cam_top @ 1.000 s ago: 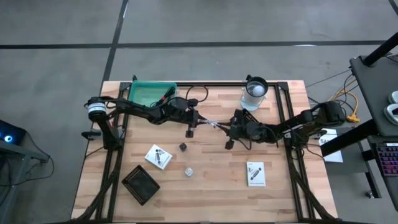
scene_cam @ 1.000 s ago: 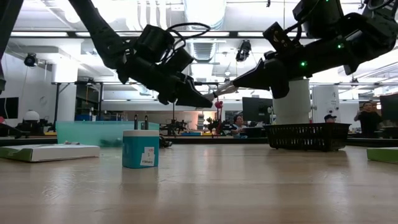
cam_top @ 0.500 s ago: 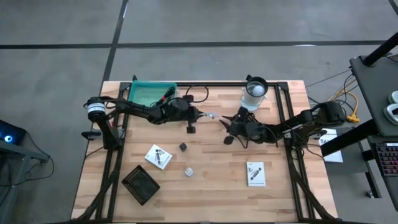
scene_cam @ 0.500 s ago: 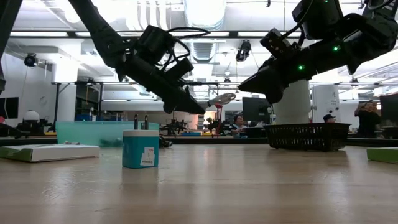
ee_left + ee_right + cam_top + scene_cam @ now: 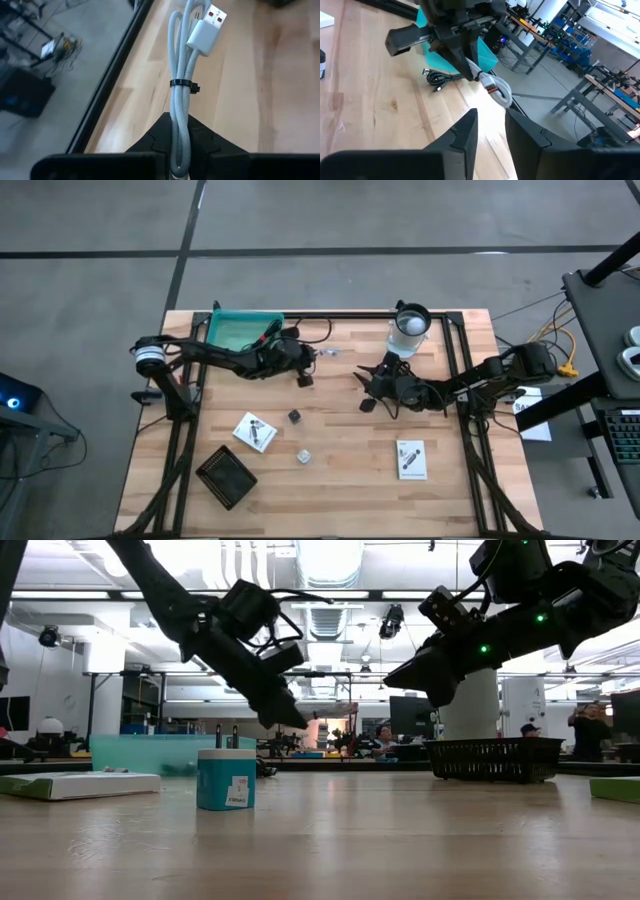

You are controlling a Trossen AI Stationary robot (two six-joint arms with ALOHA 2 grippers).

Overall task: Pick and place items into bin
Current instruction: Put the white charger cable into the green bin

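A pale grey USB cable (image 5: 181, 102), coiled into a bundle and tied with a black zip tie (image 5: 183, 84), sticks out of my left gripper (image 5: 310, 360), which is shut on it above the table's far middle. The green bin (image 5: 243, 330) stands just left of that gripper. My right gripper (image 5: 490, 127) hovers open a short way right of the cable (image 5: 495, 90), with nothing between its fingers. On the table lie two white packets (image 5: 255, 432) (image 5: 410, 459), a dark cube (image 5: 294, 416), a white cube (image 5: 303, 456) and a thin black cable (image 5: 437, 77). My left gripper pinches the looped end (image 5: 180, 150) of the cable bundle between its two fingers, opposite the white plug (image 5: 207, 25). The bundle runs forward out of the fingers, in line with them. It is lifted clear of the table, with the plug end free in the air.
A clear cup with a white ball (image 5: 408, 325) stands at the far right of the wood. A black box (image 5: 226, 477) sits near the front left corner. A blue-and-white plug adapter and a dark mesh basket (image 5: 490, 758) show in the low view.
A second ago both grippers met at the cable between them. My right gripper has let go and now hangs apart from it. My left gripper has swung round toward the bin, carrying the cable with it clear of the table.
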